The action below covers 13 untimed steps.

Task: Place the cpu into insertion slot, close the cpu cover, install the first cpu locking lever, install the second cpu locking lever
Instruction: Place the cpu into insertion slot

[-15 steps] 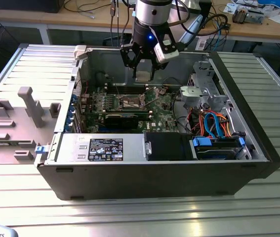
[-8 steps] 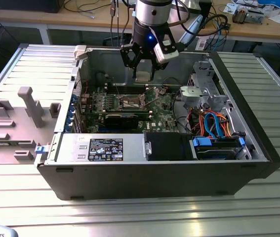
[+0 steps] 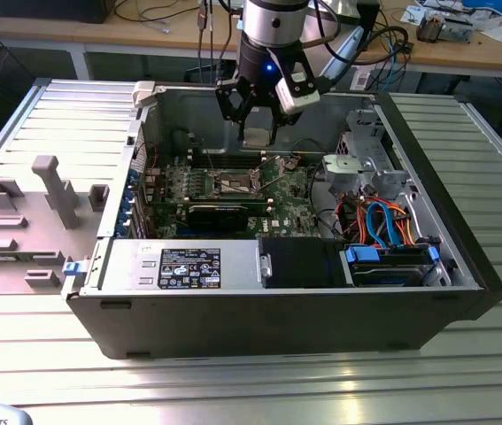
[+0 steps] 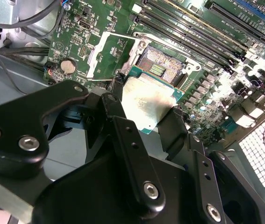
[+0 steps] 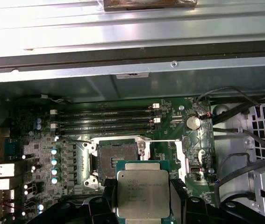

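Step in hand: the chip (image 5: 143,193) is being carried toward the socket (image 5: 115,161); it is not seated yet.
Socket: it is sitting open on the green board (image 3: 295,199) inside the computer case (image 3: 277,323), with its dark middle showing.
Chip's place: in the exterior view it is hanging in the air at about 1 o'clock from the socket, clear of the board.
Fingers (image 4: 169,128): they are pinching the chip by two opposite edges.
Cover (image 4: 96,55): it is lying swung back at about 3 o'clock from the socket, leaving the opening free.
Doing it well: I judge that keeping the chip level, squaring its corners to the metal rim and lowering it straight, without sliding, is what matters most.
Chip's look: a thin square with a silvery-tan top, faint print and a green edge.
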### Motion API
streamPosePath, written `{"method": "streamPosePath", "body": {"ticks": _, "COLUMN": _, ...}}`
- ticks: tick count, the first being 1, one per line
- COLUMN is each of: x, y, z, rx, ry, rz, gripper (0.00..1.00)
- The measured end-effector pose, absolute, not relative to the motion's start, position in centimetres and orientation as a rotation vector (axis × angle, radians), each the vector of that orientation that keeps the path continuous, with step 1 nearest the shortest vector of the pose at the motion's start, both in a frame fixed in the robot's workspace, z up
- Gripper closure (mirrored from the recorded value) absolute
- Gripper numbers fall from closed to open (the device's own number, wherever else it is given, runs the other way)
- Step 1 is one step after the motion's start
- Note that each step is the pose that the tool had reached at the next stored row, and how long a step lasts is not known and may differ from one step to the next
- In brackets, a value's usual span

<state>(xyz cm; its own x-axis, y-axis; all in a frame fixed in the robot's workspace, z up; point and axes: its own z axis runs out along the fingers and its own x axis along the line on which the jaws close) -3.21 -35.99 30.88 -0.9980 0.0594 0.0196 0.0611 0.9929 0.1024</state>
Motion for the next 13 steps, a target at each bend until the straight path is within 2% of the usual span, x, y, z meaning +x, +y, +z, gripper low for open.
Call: {"method": "streamPosePath", "body": {"ticks": 13, "x": -3.21, "y": -35.99, "z": 30.78, "rx": -0.110, "ry": -3.119, "rz": -0.161, "gripper": 0.46}}
